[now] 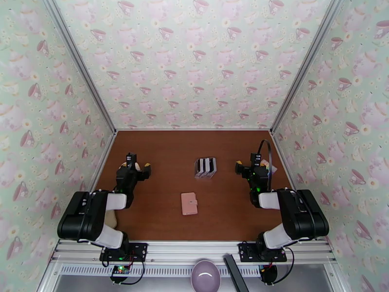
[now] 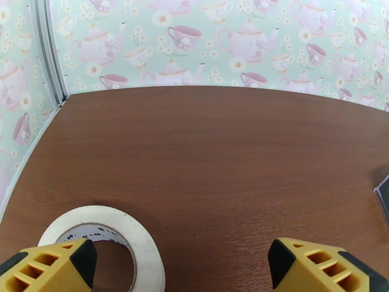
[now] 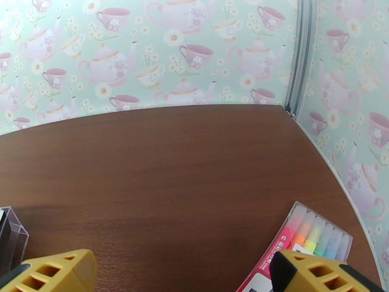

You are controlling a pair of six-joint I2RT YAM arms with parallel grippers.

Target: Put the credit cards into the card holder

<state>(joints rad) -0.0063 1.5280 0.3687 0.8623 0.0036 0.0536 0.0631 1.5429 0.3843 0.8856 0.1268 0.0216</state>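
The pink card holder [image 1: 189, 203] lies closed on the brown table [image 1: 165, 152], near the front middle. Behind it stands a small clear rack [image 1: 205, 167] with black and white cards upright in it; its clear corner shows at the rack edge [image 3: 12, 239] and again at the rack edge [image 2: 384, 193]. My left gripper [image 1: 136, 166] hovers at the table's left side, open and holding nothing, its yellow fingers [image 2: 48, 268] wide apart. At the right side my right gripper [image 1: 251, 165] is also open and bare, fingers [image 3: 326, 271] spread.
A white tape roll [image 2: 104, 239] lies just under the left gripper. A clear pack of coloured pens [image 3: 311, 239] lies by the right wall under the right gripper. Patterned walls close in three sides. A pale bowl [image 1: 205, 276] sits below the front rail.
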